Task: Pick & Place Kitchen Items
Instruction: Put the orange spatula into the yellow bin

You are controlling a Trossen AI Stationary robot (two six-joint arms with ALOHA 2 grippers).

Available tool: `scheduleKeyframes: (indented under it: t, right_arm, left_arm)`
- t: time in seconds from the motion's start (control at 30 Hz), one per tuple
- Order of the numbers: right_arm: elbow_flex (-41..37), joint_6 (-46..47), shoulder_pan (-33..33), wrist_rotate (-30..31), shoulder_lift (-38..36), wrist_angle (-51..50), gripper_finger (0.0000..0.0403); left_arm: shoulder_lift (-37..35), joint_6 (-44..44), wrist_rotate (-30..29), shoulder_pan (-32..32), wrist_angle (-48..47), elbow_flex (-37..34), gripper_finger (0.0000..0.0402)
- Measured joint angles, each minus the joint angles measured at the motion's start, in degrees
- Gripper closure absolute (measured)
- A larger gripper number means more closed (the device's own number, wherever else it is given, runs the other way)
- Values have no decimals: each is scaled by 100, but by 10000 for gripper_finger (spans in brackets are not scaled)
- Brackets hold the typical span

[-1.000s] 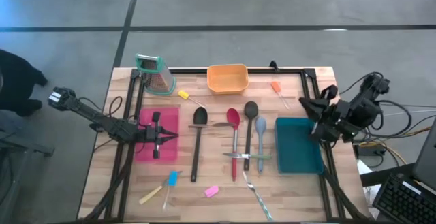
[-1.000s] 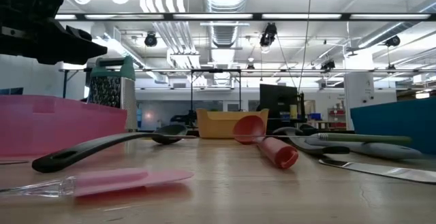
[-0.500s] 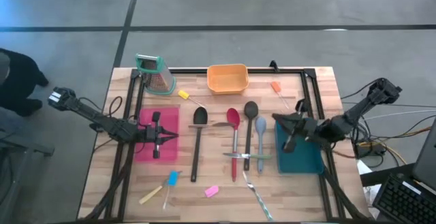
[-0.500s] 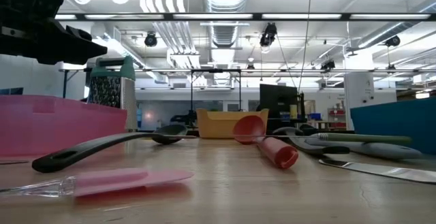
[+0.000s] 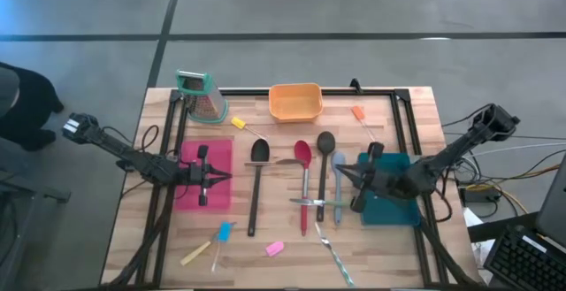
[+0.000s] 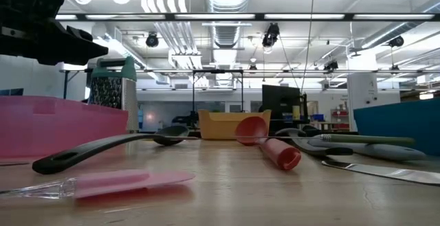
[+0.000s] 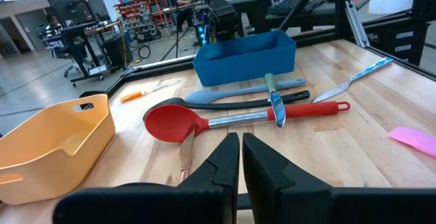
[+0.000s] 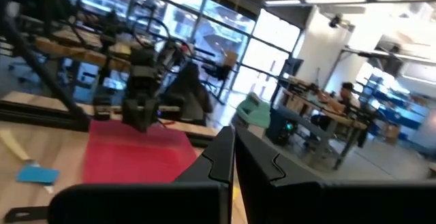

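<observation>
Wooden table (image 5: 292, 242), orange tub (image 5: 294, 102), grater (image 5: 200, 95), red spoon (image 5: 303, 185)

Pale wooden table top (image 5: 292, 247), planked, grain showing, faintly satin under the lights. Black metal frame rails (image 5: 402, 114) along its edges, matt. Red spoon (image 7: 178, 122): glossy plastic bowl, bare shiny metal shaft, red plastic grip. Black spoon (image 5: 255, 185): matt plastic or silicone. Pale-blue spoon (image 7: 235, 92): smooth, dull finish. Slim knife (image 7: 276, 105): polished steel blade. Orange tub (image 7: 51, 146): smooth plastic, soft sheen. Blue bin (image 7: 245, 59) and pink bin (image 6: 58, 123): plain matt plastic. Grater (image 6: 110, 83): perforated metal, green plastic top. Pink scraper (image 6: 124, 180): matt blade on a clear glossy handle.
</observation>
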Motion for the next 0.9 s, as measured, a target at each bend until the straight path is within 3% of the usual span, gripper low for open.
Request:
scheduleKeyframes:
  t: [0.2,0.27,0.43,0.57,0.63,0.73,0.8,0.9]
  right_arm:
    - [10,-328,-196,2,108,-199,394]
    - [15,-550,-335,251,93,-477,394]
    - [546,-405,-1134,1948,-256,-2057,394]
    - [1155,471,-2238,1741,-637,-4288,394]
    - [1625,1379,-2905,1181,-834,-5769,394]
    - [2256,2850,-4057,-620,-925,-7906,394]
    - [2478,3104,-4803,-1748,-891,-8687,394]
    - [2610,2953,-5718,-2467,-803,-9035,394]
  left_arm:
    - [1,0,2,0,0,0,378]
    - [2,0,2,0,0,2,378]
    - [0,-1,1,-1,-2,1,378]
    - [4,0,0,0,-63,0,378]
    - [8,0,0,-2,-94,2,378]
    - [9,-1,1,-2,-102,0,378]
    - [9,0,2,0,-111,0,378]
    - [11,-2,0,0,-133,0,378]
